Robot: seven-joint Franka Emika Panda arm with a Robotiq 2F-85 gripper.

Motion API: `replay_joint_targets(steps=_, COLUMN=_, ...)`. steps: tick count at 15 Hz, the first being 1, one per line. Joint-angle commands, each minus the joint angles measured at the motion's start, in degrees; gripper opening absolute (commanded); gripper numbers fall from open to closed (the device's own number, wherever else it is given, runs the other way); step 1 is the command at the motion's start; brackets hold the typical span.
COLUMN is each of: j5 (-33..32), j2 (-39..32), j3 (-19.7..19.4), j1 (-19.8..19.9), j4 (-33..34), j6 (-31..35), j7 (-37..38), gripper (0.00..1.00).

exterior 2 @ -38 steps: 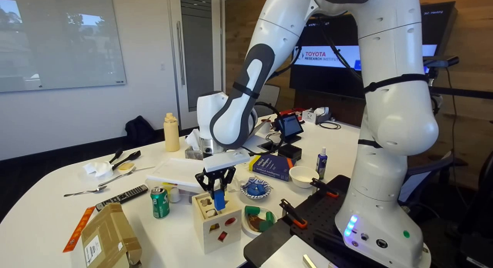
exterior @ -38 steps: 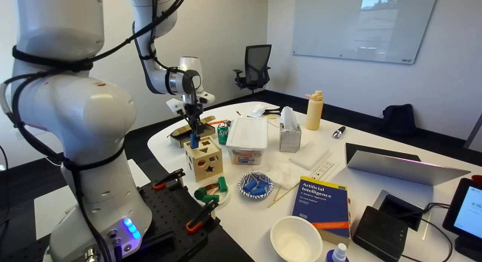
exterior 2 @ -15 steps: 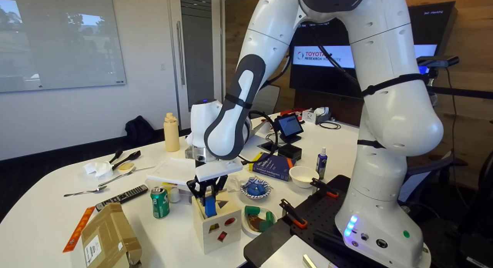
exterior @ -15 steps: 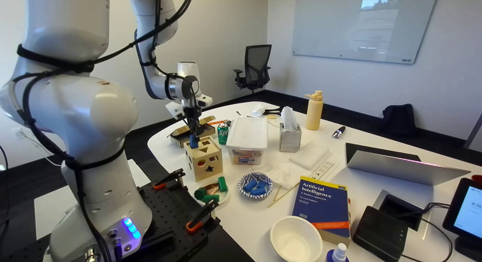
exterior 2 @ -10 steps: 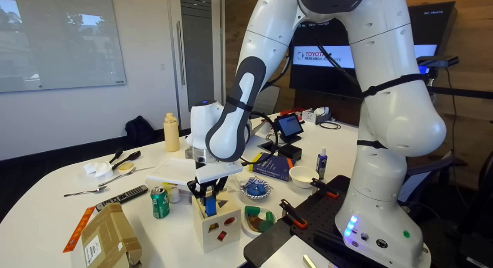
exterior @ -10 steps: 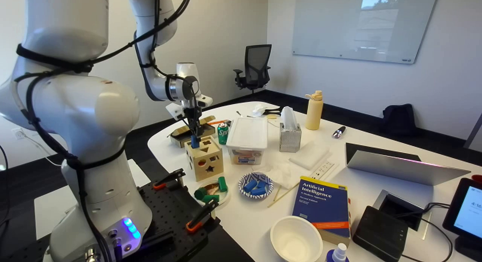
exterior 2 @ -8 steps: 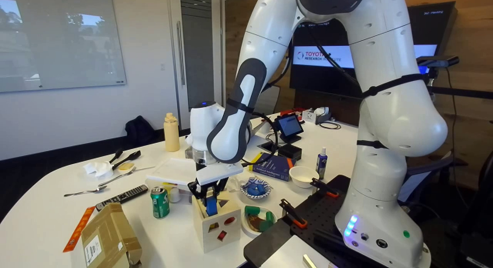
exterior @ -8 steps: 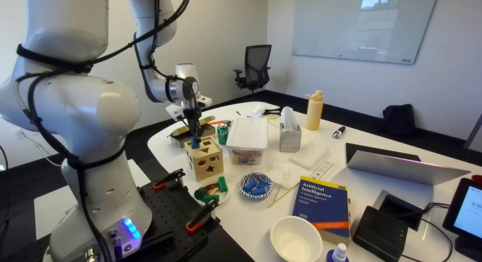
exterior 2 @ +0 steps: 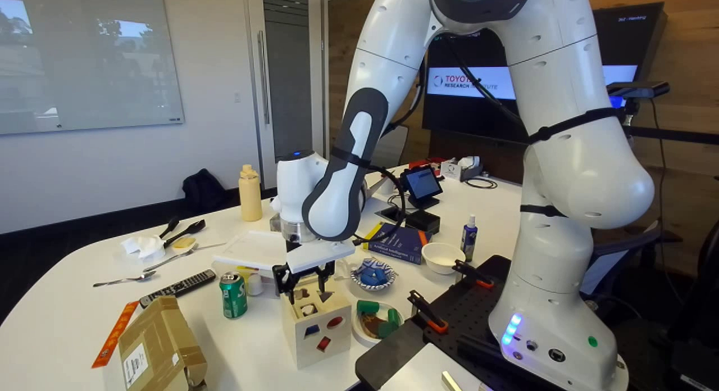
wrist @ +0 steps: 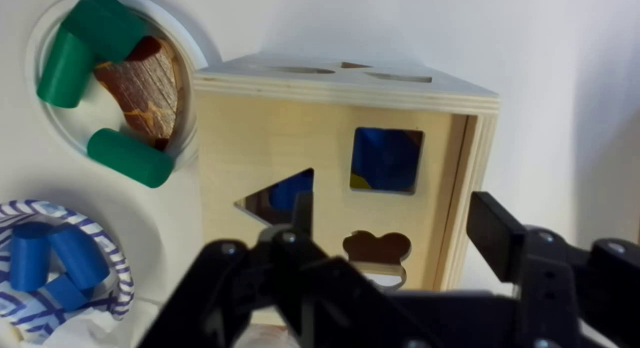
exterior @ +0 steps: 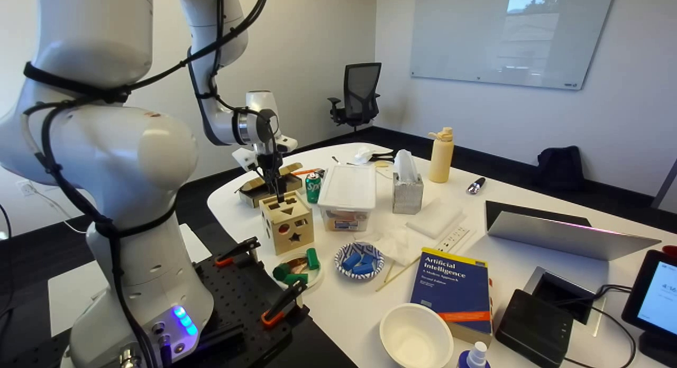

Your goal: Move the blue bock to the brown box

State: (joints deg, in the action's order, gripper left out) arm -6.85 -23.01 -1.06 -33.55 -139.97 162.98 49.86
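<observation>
Fingers (wrist: 492,233) released, spread wide at the top of the wooden box (wrist: 250,138). In the wrist view one overlaps the triangular hole, the other overlaps the box's outer edge. Can't tell if the tips touch wood.

Blue block (wrist: 387,158) is inside the wooden box, showing through the square hole in the top panel, bit of yellow at that hole's corner. More blue behind the triangular hole; can't tell if same block. In an exterior view blue also shows at a side opening. How the block lies in there: unclear.

Beside the wooden box on the table (exterior 2: 241,346): white dish (wrist: 100,108) with three green pieces (wrist: 65,73) and a brown piece (wrist: 152,88). Patterned bowl (wrist: 124,283) near the dish, three blue pieces (wrist: 30,258) in it.

Sprite can (exterior 2: 233,295) upright, just beside the lidded plastic bin (exterior: 346,185). Cardboard box (exterior 2: 160,335) apart from the wooden box. Blue book (exterior: 449,288) has the white bowl (exterior: 415,333) just beside it. Yellow bottle (exterior: 441,159) upright, near the tissue box (exterior: 407,196).
</observation>
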Motion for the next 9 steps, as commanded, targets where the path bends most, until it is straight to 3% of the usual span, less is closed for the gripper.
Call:
replay_joint_targets(steps=1, j5=-0.47, j2=0.57, j3=-0.41, j1=-0.36, j4=0.19, j6=0.64, j7=1.25, gripper=1.0)
replay_joint_targets(steps=9, j5=0.66, j2=2.86, j3=0.5, j1=1.9, j4=-0.37, j6=0.25, j7=0.1, gripper=1.0)
